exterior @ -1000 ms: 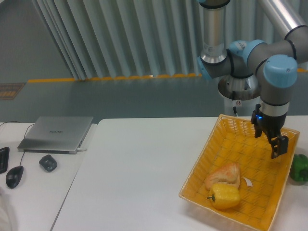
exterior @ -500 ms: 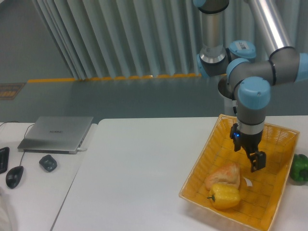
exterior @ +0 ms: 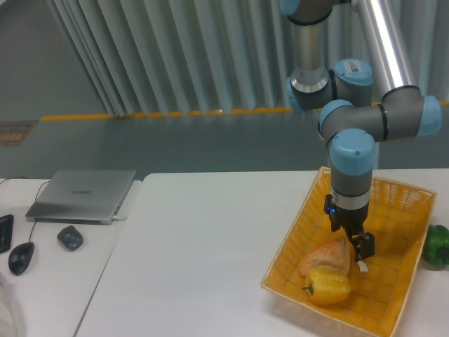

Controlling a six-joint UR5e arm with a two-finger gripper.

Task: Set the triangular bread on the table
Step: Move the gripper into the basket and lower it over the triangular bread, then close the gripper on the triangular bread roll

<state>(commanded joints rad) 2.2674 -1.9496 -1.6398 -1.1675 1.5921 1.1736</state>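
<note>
Camera view from my remote station, read left to right. At the far left, on a pale desk (exterior: pixel 56 281), I see a dark mouse (exterior: pixel 21 257), a small dark object (exterior: pixel 70 238) and a closed grey laptop (exterior: pixel 83 194). Next comes the white table (exterior: pixel 196 267), reaching across to the right side. Toward its right end sits a yellow woven basket (exterior: pixel 298 232). Inside it lies the triangular bread (exterior: pixel 323 258), tan and golden, with a yellow pepper (exterior: pixel 327 286) touching its near side. The arm comes down from above, and the gripper (exterior: pixel 361 247) hangs above the basket just beside the bread's right end. Its fingers are spread, but I cannot tell whether they touch the bread. A green pepper (exterior: pixel 437 245) rests at the right edge.
</note>
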